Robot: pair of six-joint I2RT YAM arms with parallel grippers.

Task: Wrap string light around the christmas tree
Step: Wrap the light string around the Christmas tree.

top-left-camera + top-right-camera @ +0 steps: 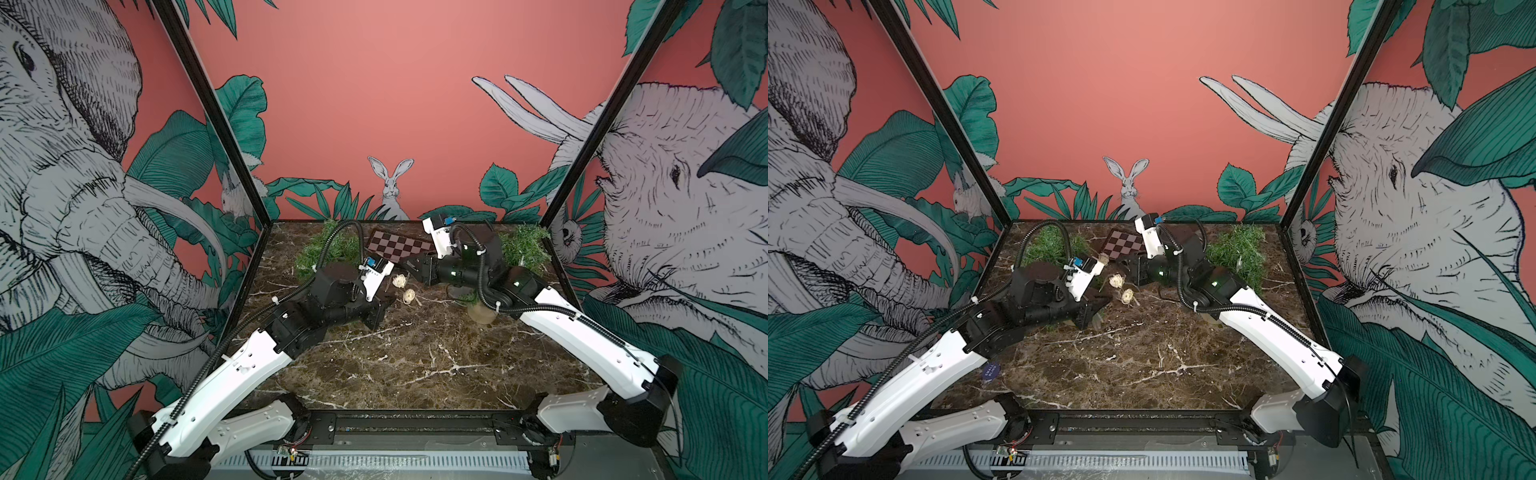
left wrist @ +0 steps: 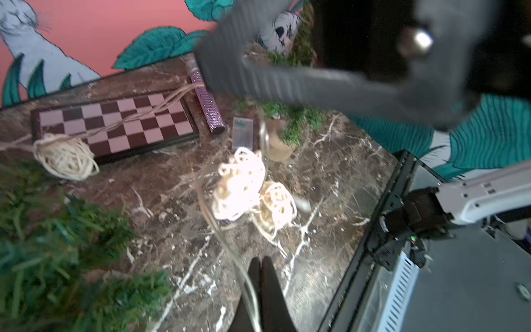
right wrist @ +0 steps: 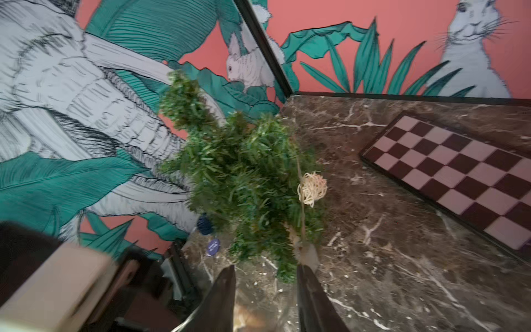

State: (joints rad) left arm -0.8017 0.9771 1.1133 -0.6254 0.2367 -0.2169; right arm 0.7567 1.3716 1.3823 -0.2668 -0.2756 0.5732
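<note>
The christmas tree (image 3: 244,172) stands at the back left of the marble table (image 1: 415,365), also seen in a top view (image 1: 322,249). One woven ball (image 3: 311,188) of the string light hangs against its branches. Two more balls (image 2: 241,184) hang in the air between the arms, showing in both top views (image 1: 405,289) (image 1: 1121,289). A thin clear wire runs from them to my left gripper (image 2: 260,264), which is shut on it well above the table. My right gripper (image 3: 264,273) is open in front of the tree's foot, with nothing between its fingers.
A checkerboard (image 1: 397,245) lies at the back middle, with a purple glitter tube (image 2: 205,97) beside it. Another green bush (image 1: 525,247) stands at the back right. A small tree on a wooden base (image 1: 482,309) sits under the right arm.
</note>
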